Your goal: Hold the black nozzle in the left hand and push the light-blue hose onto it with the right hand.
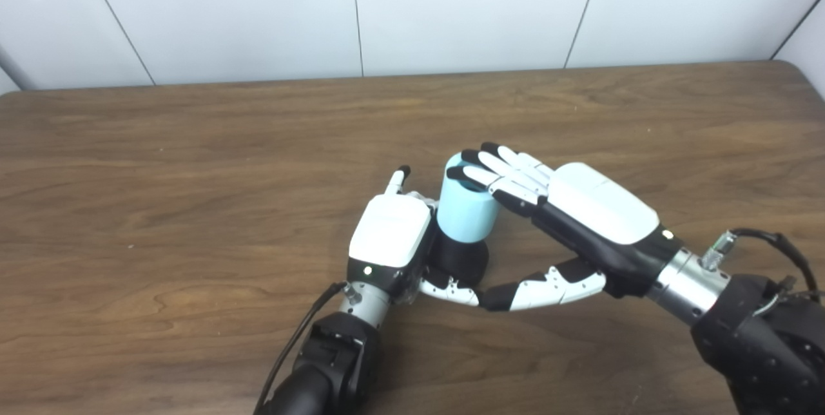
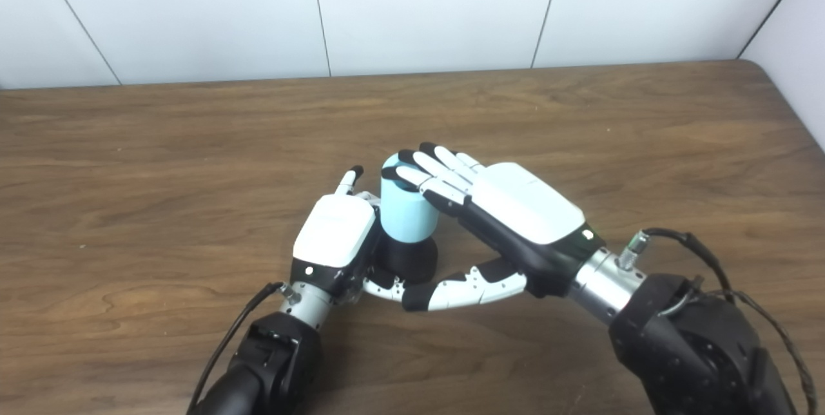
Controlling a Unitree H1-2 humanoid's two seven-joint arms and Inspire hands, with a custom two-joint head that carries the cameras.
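Observation:
The black nozzle point(image 1: 461, 261) stands upright on the wooden table point(image 1: 193, 164), a little in front of its middle. My left hand point(image 1: 390, 232) is shut on the nozzle from the left, its thumb curling under the front. The light-blue hose point(image 1: 466, 212), a short wide tube, sits upright on top of the nozzle. My right hand point(image 1: 593, 206) comes in from the right with its fingers point(image 1: 499, 170) stretched flat across the hose's top rim. Its thumb reaches low toward the nozzle's base. The joint between hose and nozzle is partly hidden by my left hand.
A white panelled wall point(image 1: 451, 9) runs along the table's far edge. The table's rounded back right corner point(image 2: 751, 67) shows in the right eye view.

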